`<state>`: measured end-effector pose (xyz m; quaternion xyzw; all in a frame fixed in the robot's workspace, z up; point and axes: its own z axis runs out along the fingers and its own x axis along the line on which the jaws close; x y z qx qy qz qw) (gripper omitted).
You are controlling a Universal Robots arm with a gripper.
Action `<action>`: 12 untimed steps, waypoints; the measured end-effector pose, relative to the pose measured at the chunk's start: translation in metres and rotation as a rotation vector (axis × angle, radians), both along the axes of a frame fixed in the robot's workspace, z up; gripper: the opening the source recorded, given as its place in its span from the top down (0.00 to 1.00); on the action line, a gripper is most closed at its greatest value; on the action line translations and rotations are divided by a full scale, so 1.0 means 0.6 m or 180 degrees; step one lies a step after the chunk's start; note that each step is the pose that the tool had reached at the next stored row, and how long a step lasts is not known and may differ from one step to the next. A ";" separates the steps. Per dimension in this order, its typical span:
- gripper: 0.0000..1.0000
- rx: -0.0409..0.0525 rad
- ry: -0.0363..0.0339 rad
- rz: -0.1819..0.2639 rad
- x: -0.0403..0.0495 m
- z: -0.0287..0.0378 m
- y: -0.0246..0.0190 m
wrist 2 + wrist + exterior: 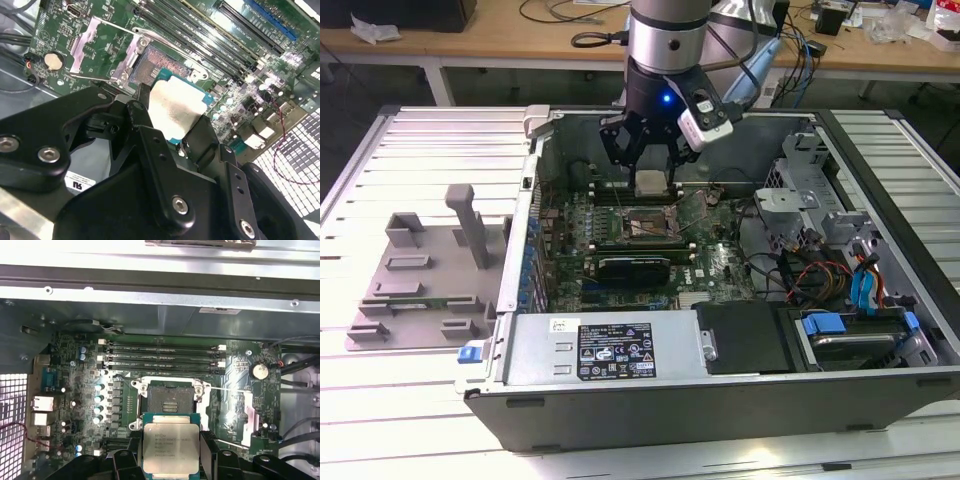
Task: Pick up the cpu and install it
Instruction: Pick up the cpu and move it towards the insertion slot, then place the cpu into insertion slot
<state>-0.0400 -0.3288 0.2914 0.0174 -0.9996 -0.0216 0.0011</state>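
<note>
Currently, the cpu is pinched at two opposite edges between the black fingers of the gripper, with its silver top turned toward the arm's cameras. In the exterior view it is seen inside the opened computer case, at about twelve o'clock from the black socket and not seated in it. How high it hangs above the motherboard cannot be judged. In the first wrist view one edge of the chip is cut off by the picture's border, and part of the socket's rim is covered by it. The fingertips themselves are seen on either side of the chip in both wrist views. The socket's metal frame is swung open, and its contact field is left bare. A grey slotted tray is seen at nine o'clock from the case, on the exterior view's left, well apart from the gripper.
</note>
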 end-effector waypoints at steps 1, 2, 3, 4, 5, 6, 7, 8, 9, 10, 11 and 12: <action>0.45 0.0000 0.0000 0.0000 0.000 -0.004 0.0001; 0.45 0.0000 0.0000 0.0000 0.000 -0.005 0.0001; 0.45 0.0000 0.0000 0.0000 0.000 -0.005 0.0001; 0.45 0.0000 0.0000 0.0000 0.000 -0.005 0.0001; 0.45 0.0000 0.0000 0.0000 0.000 -0.006 0.0001; 0.45 0.0000 0.0000 0.0000 0.000 -0.006 0.0001; 0.45 0.0000 0.0000 0.0000 0.000 -0.006 0.0001; 0.45 0.0000 0.0000 0.0000 0.000 -0.006 0.0001; 0.45 0.0000 0.0000 0.0000 0.000 -0.006 0.0001; 0.45 0.0000 0.0000 0.0000 0.000 -0.006 0.0001; 0.45 0.0000 0.0000 0.0000 0.000 -0.007 0.0001; 0.45 0.0000 0.0000 0.0000 0.000 -0.007 0.0001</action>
